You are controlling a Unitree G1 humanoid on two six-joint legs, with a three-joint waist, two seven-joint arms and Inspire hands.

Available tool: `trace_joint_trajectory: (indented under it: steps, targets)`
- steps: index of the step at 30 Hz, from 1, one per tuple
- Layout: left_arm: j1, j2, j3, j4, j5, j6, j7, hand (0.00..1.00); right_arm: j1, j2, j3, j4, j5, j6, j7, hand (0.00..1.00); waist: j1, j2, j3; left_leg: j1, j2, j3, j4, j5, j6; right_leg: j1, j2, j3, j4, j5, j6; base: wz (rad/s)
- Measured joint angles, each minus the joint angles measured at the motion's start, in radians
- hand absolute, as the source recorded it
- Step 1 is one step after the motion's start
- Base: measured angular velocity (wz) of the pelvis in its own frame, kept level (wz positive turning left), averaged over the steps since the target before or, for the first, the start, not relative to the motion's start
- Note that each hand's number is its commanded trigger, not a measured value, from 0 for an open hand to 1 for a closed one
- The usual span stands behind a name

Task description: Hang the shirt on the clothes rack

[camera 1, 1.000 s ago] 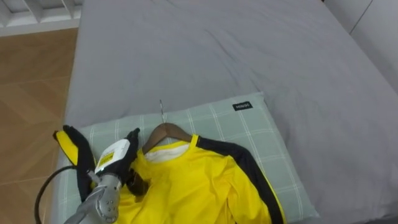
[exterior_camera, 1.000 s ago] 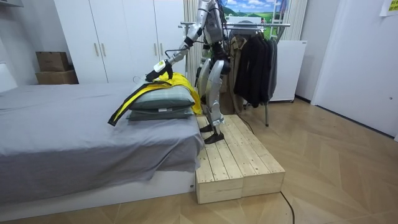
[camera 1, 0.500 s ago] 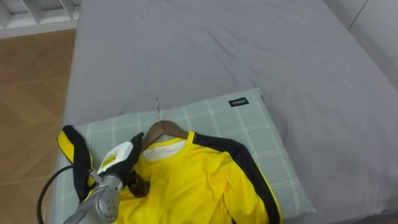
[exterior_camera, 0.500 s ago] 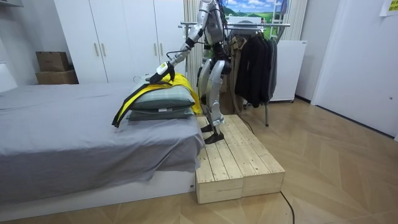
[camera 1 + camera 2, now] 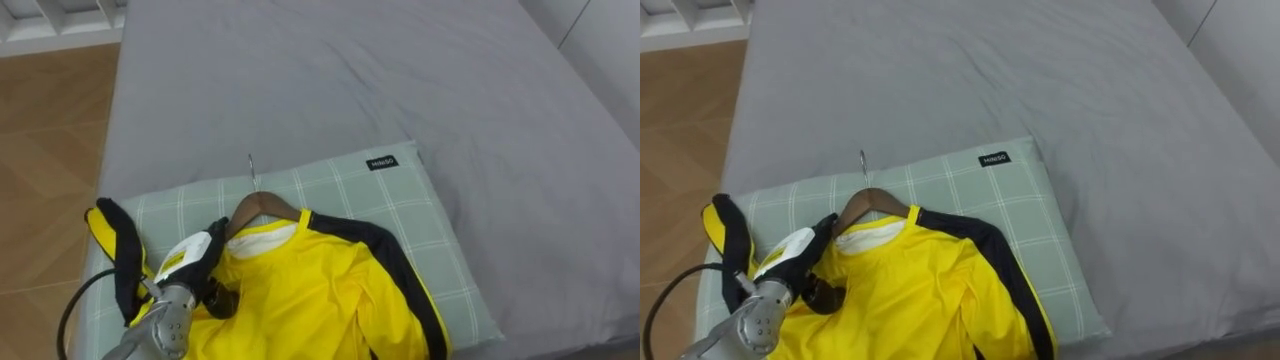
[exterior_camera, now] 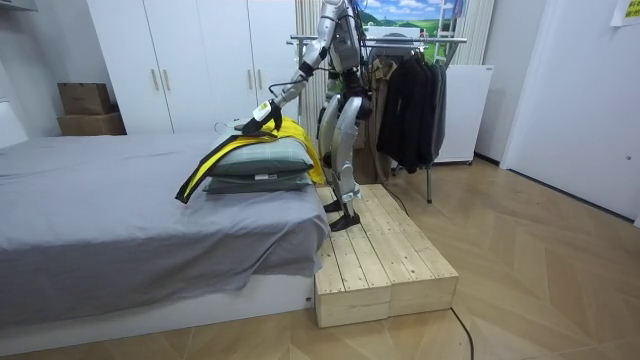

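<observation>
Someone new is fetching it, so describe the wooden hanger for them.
On the grey bed, find the pale green checked pillow. The brown wooden hanger sits in the collar of the yellow, black-trimmed shirt there; only it has a thin metal hook.

Seen from my eye cameras: the jersey (image 5: 320, 300) is smooth yellow synthetic-looking cloth with a faint sheen, trimmed in matt black. Its hanger (image 5: 262, 207) is varnished brown wood with a thin bright metal hook (image 5: 251, 170). The pillow (image 5: 400, 215) is matt checked woven cloth. The bed sheet (image 5: 350, 80) is soft matt grey fabric, faintly creased. My left hand (image 5: 195, 258) has matt black fingers and a brushed-metal wrist. The floor (image 5: 50, 120) is polished wood.
</observation>
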Motion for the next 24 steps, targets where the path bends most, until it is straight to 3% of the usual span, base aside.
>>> trace_joint_trajectory:
  steps: [8,11,24]
  targets:
    - [-0.006,-0.001,0.000,0.004,-0.049,-0.003,0.009,0.00,0.022,0.000,0.001,-0.002,0.106,0.000,-0.002,0.00,-0.005,-0.003,-0.0010,-0.019,0.015,0.003,0.030,-0.003,0.002,0.000,0.004,-0.020,0.000,0.002,-0.002,0.05]
    - [-0.007,0.006,0.001,0.022,-0.121,-0.006,0.017,0.00,0.026,-0.001,0.001,-0.004,0.133,-0.001,-0.014,0.00,-0.002,-0.003,-0.0010,-0.020,0.020,0.002,0.034,-0.005,0.004,-0.002,0.006,-0.023,0.003,0.004,-0.006,0.03]
    - [-0.034,0.015,0.019,0.110,-0.270,-0.013,0.032,0.00,0.046,-0.002,0.022,-0.013,0.137,-0.001,-0.070,0.00,0.003,-0.007,-0.0016,-0.034,0.035,0.004,0.048,-0.013,0.006,-0.016,0.015,-0.028,0.023,0.011,-0.018,0.00]
